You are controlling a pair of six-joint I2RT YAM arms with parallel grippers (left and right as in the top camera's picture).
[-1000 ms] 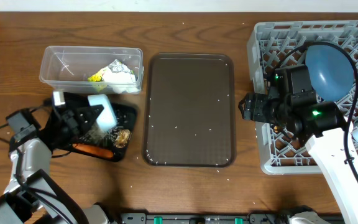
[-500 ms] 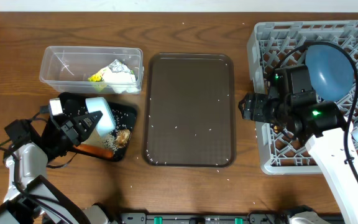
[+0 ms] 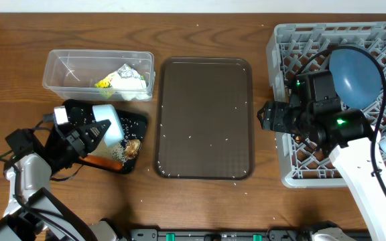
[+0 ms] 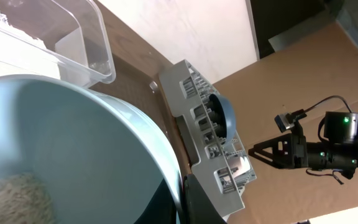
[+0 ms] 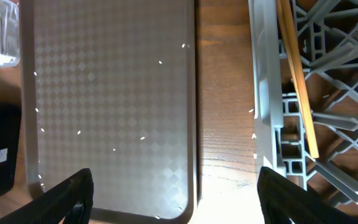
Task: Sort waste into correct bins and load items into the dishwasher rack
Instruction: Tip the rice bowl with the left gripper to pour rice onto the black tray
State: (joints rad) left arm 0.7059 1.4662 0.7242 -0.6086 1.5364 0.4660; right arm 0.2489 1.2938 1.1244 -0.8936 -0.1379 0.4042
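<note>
My left gripper (image 3: 86, 132) is shut on the rim of the white bowl (image 3: 109, 122) with a pale blue outside, holding it tilted over the black tray (image 3: 138, 122). In the left wrist view the bowl (image 4: 73, 143) fills the lower left of the frame with rice (image 4: 14, 196) inside, and its rim sits between my fingers (image 4: 188, 199). An orange carrot (image 3: 102, 161) and a brown lump (image 3: 133, 146) lie in the black tray. The clear tub (image 3: 59, 70) holds tissue (image 3: 133, 83) and a wrapper (image 3: 104, 84). My right gripper (image 3: 265, 115) is open and empty (image 5: 176, 199) beside the rack (image 3: 300, 40).
The brown serving tray (image 3: 204, 117) lies in the middle, with rice grains scattered on it (image 5: 104, 93). The blue plate (image 3: 355, 75) stands in the rack. Chopsticks (image 5: 297, 81) lie along the rack's left edge (image 5: 263, 112). Rice grains dot the wooden table.
My left gripper moved the bowl slightly over the black tray in the last second. The right arm has not moved.
</note>
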